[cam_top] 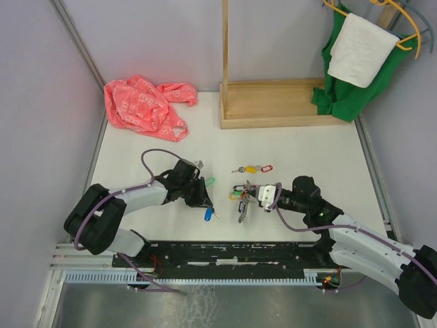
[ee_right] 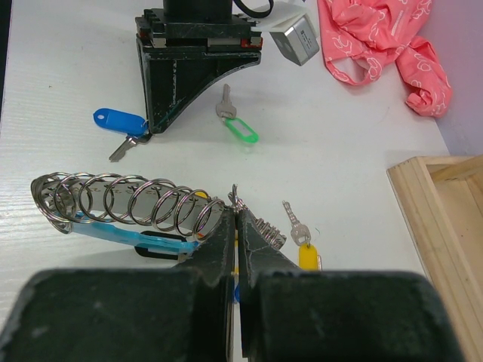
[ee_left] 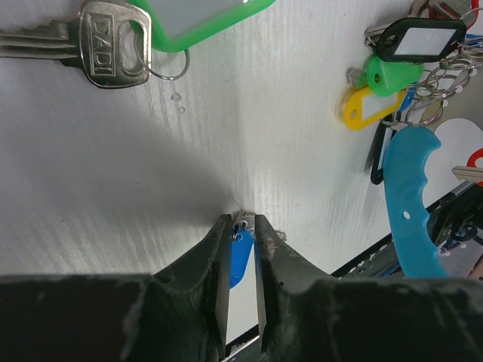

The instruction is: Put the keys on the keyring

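Left wrist view: my left end effector (ee_left: 241, 220) is pinched nearly closed on the blue-tagged key (ee_left: 240, 256), flat on the counter (ee_left: 151, 188); my right end effector (ee_right: 235, 219) grips the keyring (ee_right: 128, 202), whose coil runs leftward in its view

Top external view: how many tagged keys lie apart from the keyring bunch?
4: the blue-tagged key at the tips of the left gripper, the green-tagged key just beyond that gripper, the yellow-tagged key and red-tagged key together beyond the keyring. Others may be hidden.

Blue-tagged key (ee_left: 240, 256) mostly hidden (behind fingers (ee_left: 213, 280)), green tag (ee_left: 204, 15) cut off
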